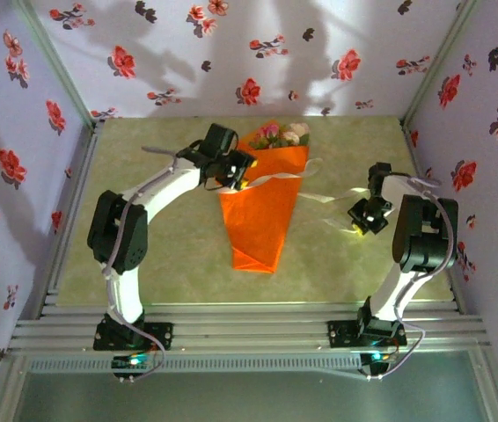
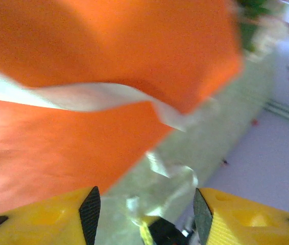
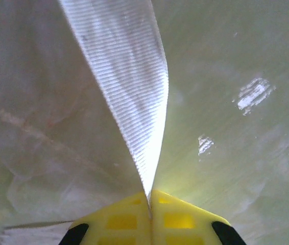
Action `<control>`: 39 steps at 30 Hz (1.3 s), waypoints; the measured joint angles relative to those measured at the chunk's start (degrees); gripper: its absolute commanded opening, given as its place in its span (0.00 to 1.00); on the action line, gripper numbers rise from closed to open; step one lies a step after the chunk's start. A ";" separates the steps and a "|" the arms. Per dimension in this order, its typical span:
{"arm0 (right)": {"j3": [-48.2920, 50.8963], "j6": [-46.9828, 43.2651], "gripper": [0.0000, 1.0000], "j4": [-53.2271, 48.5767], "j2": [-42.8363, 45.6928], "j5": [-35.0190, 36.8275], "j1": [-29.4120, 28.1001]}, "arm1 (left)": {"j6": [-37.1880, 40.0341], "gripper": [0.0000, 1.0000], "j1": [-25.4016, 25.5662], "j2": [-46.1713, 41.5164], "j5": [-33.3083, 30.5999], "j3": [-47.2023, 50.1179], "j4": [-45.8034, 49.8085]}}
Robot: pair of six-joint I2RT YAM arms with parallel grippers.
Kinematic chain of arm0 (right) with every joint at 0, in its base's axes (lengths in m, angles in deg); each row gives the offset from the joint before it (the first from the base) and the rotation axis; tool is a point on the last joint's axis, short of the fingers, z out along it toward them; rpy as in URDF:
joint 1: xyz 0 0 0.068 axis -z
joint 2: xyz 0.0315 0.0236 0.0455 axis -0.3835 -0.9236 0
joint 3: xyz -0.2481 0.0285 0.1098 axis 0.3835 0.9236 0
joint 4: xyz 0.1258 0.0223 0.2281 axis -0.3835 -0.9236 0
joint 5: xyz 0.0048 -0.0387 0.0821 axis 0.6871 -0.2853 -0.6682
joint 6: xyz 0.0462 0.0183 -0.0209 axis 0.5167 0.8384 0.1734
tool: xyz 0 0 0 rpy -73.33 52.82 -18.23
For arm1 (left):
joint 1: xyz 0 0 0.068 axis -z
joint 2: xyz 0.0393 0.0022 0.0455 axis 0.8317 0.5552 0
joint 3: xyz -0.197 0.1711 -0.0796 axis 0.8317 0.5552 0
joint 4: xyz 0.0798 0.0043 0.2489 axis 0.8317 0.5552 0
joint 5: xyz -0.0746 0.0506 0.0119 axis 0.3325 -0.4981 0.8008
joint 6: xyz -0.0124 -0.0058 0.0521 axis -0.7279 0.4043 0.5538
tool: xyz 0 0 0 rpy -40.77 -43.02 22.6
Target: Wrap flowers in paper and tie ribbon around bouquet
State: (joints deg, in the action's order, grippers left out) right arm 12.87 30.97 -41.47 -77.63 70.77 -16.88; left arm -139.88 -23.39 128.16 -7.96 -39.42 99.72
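The bouquet (image 1: pixel 262 215) lies mid-table as an orange paper (image 2: pixel 57 153) cone, its tip toward the arms. Pink and cream flowers (image 1: pixel 282 134) stick out of its far, wide end. The pale ribbon (image 1: pixel 271 180) crosses the upper cone and trails right over the table. My left gripper (image 1: pixel 237 172) hovers at the cone's upper left edge. In the left wrist view this gripper (image 2: pixel 146 214) is open, with the ribbon (image 2: pixel 83 97) draped over the paper ahead and loose ribbon on the mat beyond the jaws. My right gripper (image 1: pixel 364 215), right of the cone, is shut on the ribbon (image 3: pixel 129 92).
A pale green mat (image 1: pixel 143 255) covers the table. Wallpapered walls (image 1: pixel 20 158) with red flower prints close in the left, back and right sides. An aluminium rail (image 1: pixel 249 330) carrying both arm bases runs along the near edge.
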 measured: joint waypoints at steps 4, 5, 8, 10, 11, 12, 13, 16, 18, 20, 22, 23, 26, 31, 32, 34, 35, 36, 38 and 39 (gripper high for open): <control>2.49 -0.31 0.00 -1.07 6.05 0.02 -3.45 | -2.47 0.57 -0.92 1.07 -1.97 0.44 3.48; 2.86 -0.31 0.00 -1.99 8.79 0.02 -5.11 | -3.04 0.57 -1.07 1.09 -2.25 0.50 3.69; 2.78 -0.37 0.00 -4.39 17.16 -0.24 -11.02 | -4.63 0.57 -1.42 1.09 -3.08 0.92 4.00; 2.51 -0.68 0.00 -5.62 22.60 -0.90 -15.45 | -5.42 0.57 -1.64 1.09 -3.65 1.11 4.50; 2.19 -0.68 0.00 -6.05 25.00 -1.53 -17.77 | -5.62 0.57 -1.70 1.20 -3.93 1.14 4.76; 1.68 -0.68 0.00 -6.45 26.71 -2.08 -19.65 | -5.68 0.56 -1.81 1.33 -4.09 1.14 4.92; 0.74 -0.59 0.00 -6.97 28.35 -2.75 -22.03 | -5.73 0.55 -1.97 1.64 -4.28 1.14 4.92; -3.50 0.11 0.00 -7.41 29.33 -4.39 -27.91 | -5.90 0.49 -2.47 3.34 -4.55 1.14 4.87; -6.91 0.92 0.00 -7.08 28.00 -5.38 -30.60 | -6.10 0.44 -2.97 4.90 -4.83 1.14 4.85; -10.91 2.47 0.00 -5.97 25.33 -6.71 -32.17 | -6.10 0.32 -3.54 6.56 -5.18 1.14 4.92; -14.84 4.09 0.00 -4.26 22.05 -7.82 -32.59 | -6.01 0.19 -4.11 7.74 -5.46 1.14 4.72; -17.14 5.05 0.00 -3.26 19.80 -8.28 -32.70 | -5.88 0.13 -4.37 8.13 -5.46 1.14 4.42; -23.74 7.98 0.00 -0.09 12.79 -9.22 -33.03 | -5.70 0.00 -4.83 8.50 -5.44 1.73 2.34; -36.81 10.97 0.00 2.84 -1.29 -8.22 -33.11 | -5.38 0.00 -4.92 7.37 -5.42 5.86 -3.13; -39.47 11.32 0.00 3.30 -4.07 -7.82 -33.11 | -5.38 0.00 -4.92 6.45 -5.40 7.54 -4.24; -45.05 11.89 0.00 3.96 -9.68 -6.91 -33.09 | -5.38 0.00 -4.90 4.42 -5.25 10.64 -5.92; -48.26 12.07 0.00 3.89 -12.66 -6.45 -33.09 | -5.38 0.00 -4.87 3.30 -5.16 12.04 -6.69; -50.82 12.13 0.00 3.87 -14.91 -6.05 -33.09 | -5.35 0.00 -4.85 2.29 -4.98 13.20 -7.52; -56.41 12.28 0.00 3.72 -19.91 -5.29 -33.09 | -5.27 0.00 -4.76 0.09 -4.74 15.87 -10.56; -58.58 12.26 0.00 3.72 -21.92 -5.01 -33.09 | -5.16 0.00 -4.70 -0.90 -4.63 17.03 -12.04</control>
State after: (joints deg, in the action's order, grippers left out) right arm -45.71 43.23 -37.76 -99.55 65.76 -49.97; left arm -145.04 -28.09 127.26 -12.59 -22.39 87.67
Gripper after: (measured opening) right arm 0.062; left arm 0.053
